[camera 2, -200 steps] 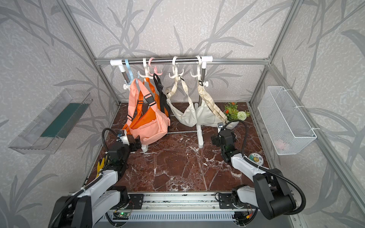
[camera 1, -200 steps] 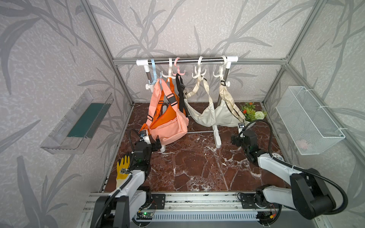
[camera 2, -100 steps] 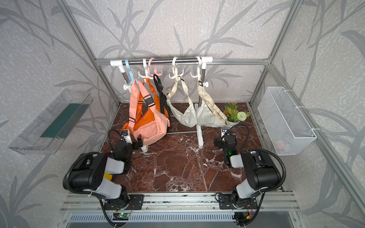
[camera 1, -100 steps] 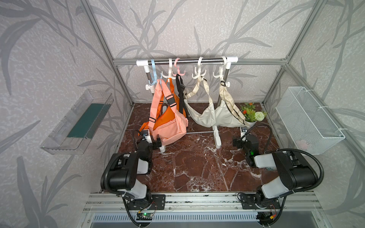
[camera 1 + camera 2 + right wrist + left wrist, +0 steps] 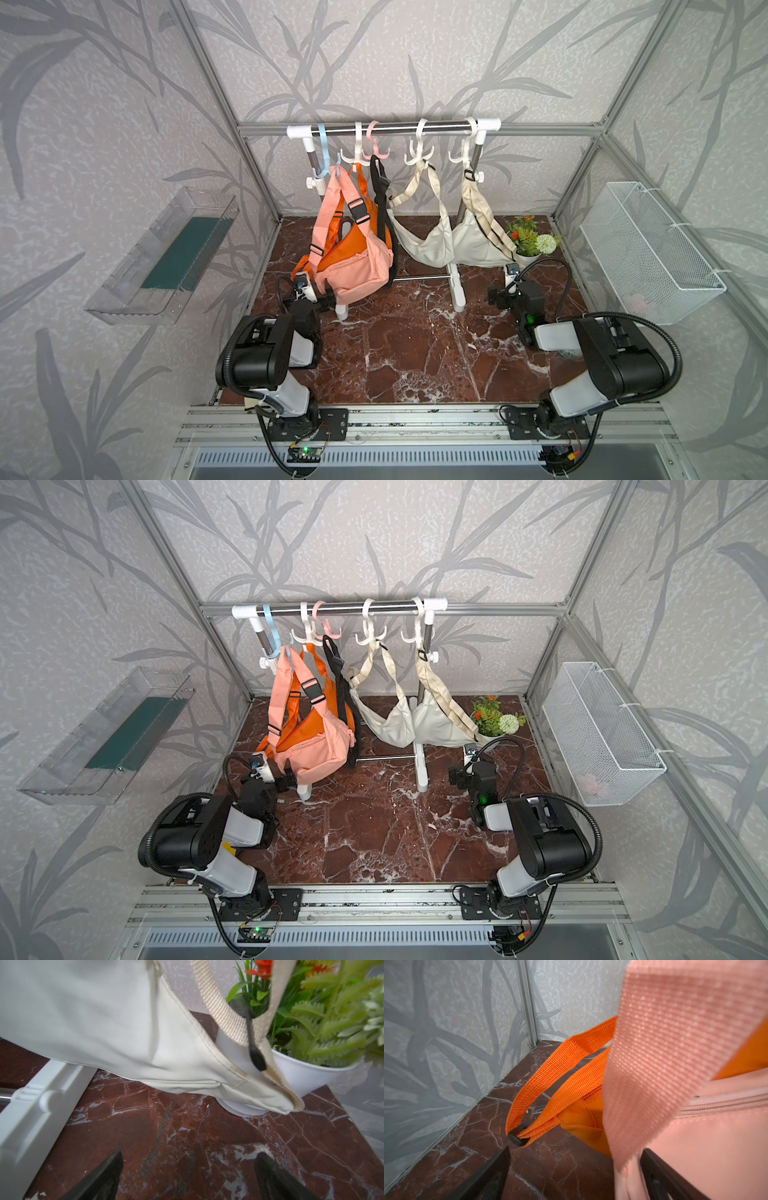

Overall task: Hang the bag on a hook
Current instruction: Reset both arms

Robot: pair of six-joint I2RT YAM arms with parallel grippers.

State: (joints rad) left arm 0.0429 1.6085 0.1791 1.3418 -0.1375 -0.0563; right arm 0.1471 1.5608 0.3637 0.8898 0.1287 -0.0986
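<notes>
A dark red marble-patterned floor (image 5: 415,353) lies inside walls papered with grey leaves (image 5: 374,62), with a clear plastic shelf (image 5: 124,282) on the left wall and a white wire basket (image 5: 648,249) on the right. At the far side a white-and-chrome rail (image 5: 395,126) carries the salmon-pink fabric sling bag (image 5: 357,270), which hangs by its black-buckled strap from the pale blue hook (image 5: 322,149) at the rail's left end. The left gripper (image 5: 575,1149), close by the bag's lower corner, and the right gripper (image 5: 189,1155) both have their jaws spread wide, holding nothing.
</notes>
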